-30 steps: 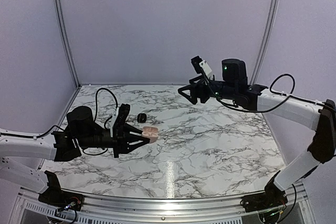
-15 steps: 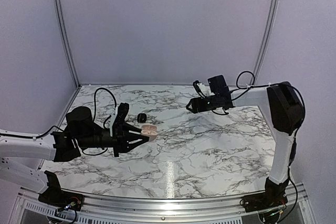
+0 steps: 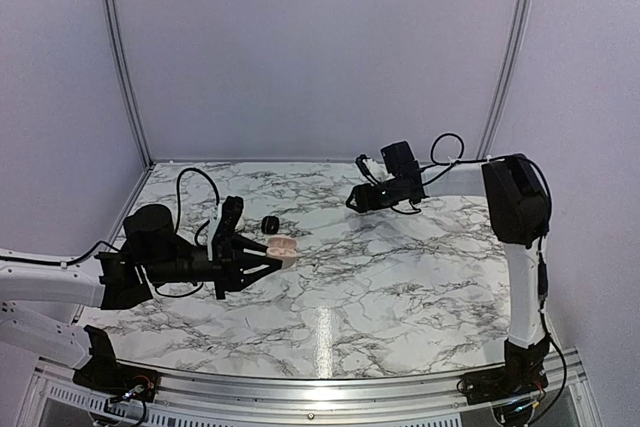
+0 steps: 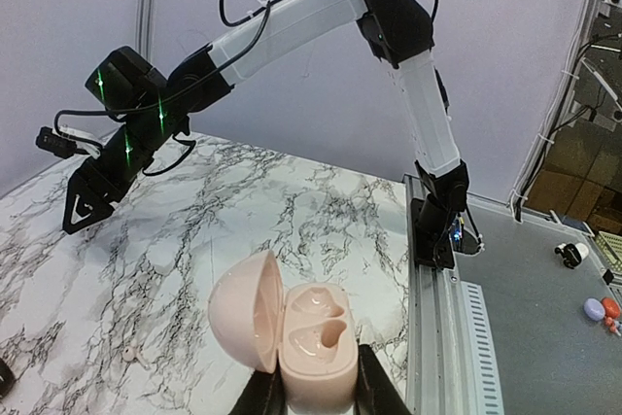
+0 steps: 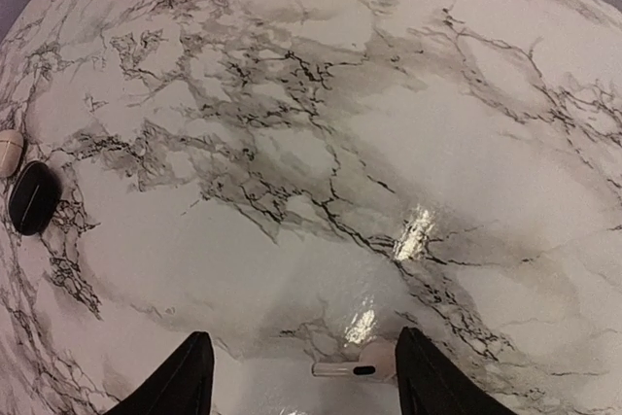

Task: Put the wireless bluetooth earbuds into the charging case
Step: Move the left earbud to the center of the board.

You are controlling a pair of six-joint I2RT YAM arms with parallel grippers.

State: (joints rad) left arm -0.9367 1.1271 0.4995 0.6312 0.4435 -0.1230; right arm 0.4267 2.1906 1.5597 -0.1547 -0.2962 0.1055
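While the left gripper (image 4: 316, 388) clamps the open pink pebble-shaped plastic charging case (image 4: 313, 337), its 2 sockets showing, the right gripper (image 5: 303, 376) hangs with jaws apart over 1 white stemmed plastic earbud (image 5: 358, 365) lying on the marble table (image 5: 292, 143).

Pink case (image 4: 313, 342), white bud (image 5: 362, 365), b/w marble table (image 3: 400, 277).
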